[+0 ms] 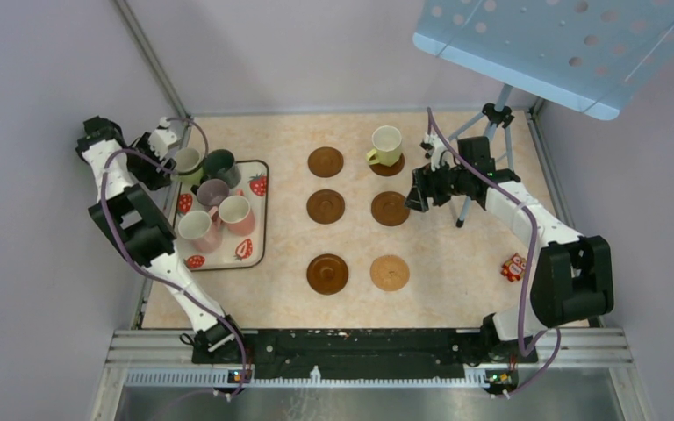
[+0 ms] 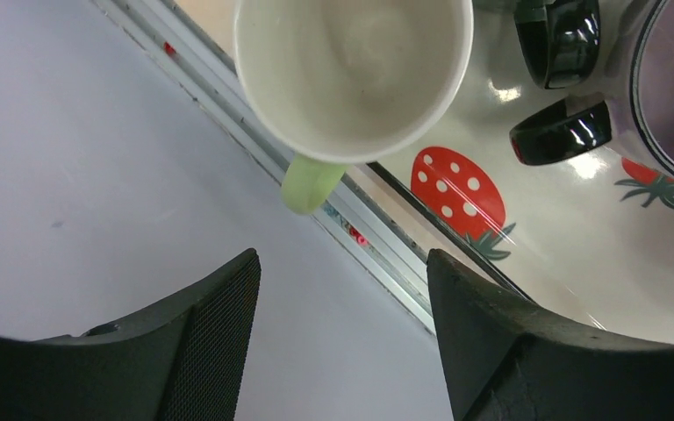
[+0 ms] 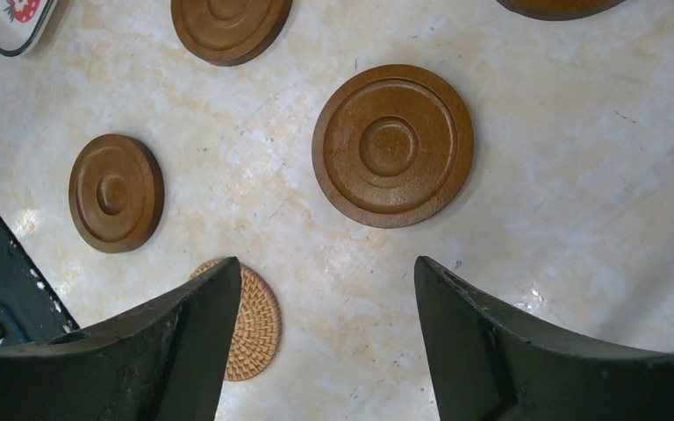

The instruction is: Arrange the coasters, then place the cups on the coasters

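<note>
While one light green cup [image 1: 387, 145] sits on the far right coaster [image 1: 388, 169], the other five cups stand crowded on the strawberry-print tray [image 1: 221, 256] at the left of the surface [image 1: 456, 272]. All six coasters lie in two columns of three, the tan coaster [image 1: 390, 273] nearest the arms, so arranging looks done and cup placing is the step in hand. The left gripper [image 2: 342, 263] hovers spread and empty just short of the second light green cup [image 2: 351, 70] at the tray's far left corner, whose handle points toward the fingers. The next move probably calls for advancing until the fingers straddle the rim or handle, closing, then lifting clear of the neighbouring dark cup [image 1: 221, 164]. The right gripper [image 3: 325, 272] hangs spread and empty beside the bare middle right coaster [image 3: 392, 146]. No writing can be read; a small red and white packet [image 1: 514, 266] is too small to make out
</note>
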